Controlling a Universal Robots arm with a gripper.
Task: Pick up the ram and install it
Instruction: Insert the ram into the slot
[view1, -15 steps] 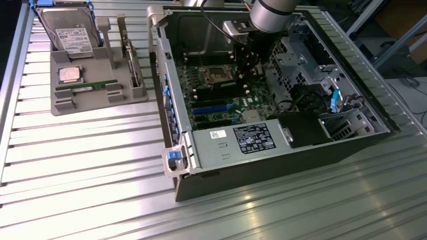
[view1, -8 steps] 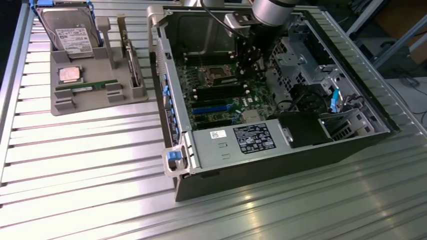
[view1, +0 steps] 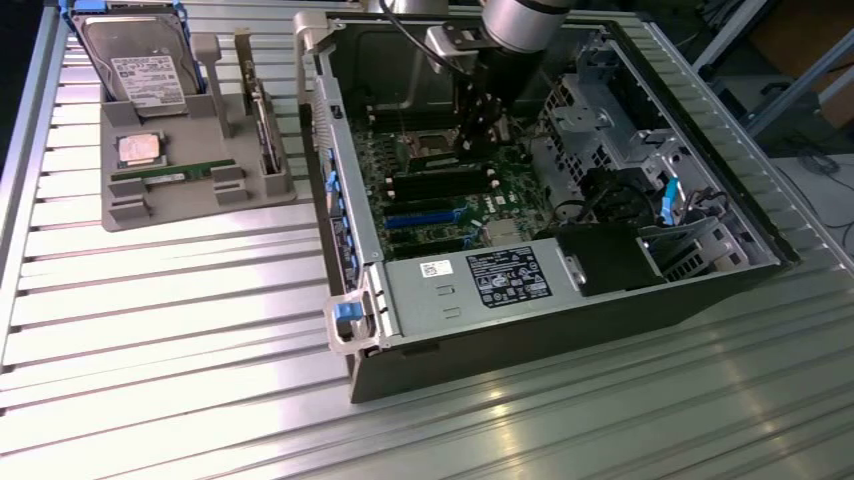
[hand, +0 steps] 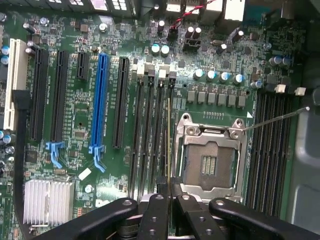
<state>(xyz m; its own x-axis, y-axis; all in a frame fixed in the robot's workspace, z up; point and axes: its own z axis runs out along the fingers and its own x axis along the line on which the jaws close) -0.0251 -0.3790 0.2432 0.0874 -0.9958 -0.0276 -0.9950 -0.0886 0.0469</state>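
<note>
In the wrist view the ram (hand: 169, 145) appears edge-on as a thin green-gold strip, with my gripper (hand: 169, 187) shut on it. It hangs in line with the black memory slot (hand: 171, 95) closest to the open processor socket (hand: 210, 160). Whether it touches the slot I cannot tell. The exterior view places my gripper (view1: 478, 125) deep inside the open computer case (view1: 534, 300), over the motherboard (view1: 454, 190). A second, matching ram stick (view1: 174, 175) lies on the grey holder tray (view1: 200, 205) outside the case.
The tray also carries a hard drive (view1: 140, 70), a silver-topped processor chip (view1: 140, 148) and an upright expansion card (view1: 264, 130). Inside the case are a power supply (view1: 501, 280), drive cages (view1: 601, 100), black and blue expansion slots (hand: 100, 100) and a heatsink (hand: 47, 200).
</note>
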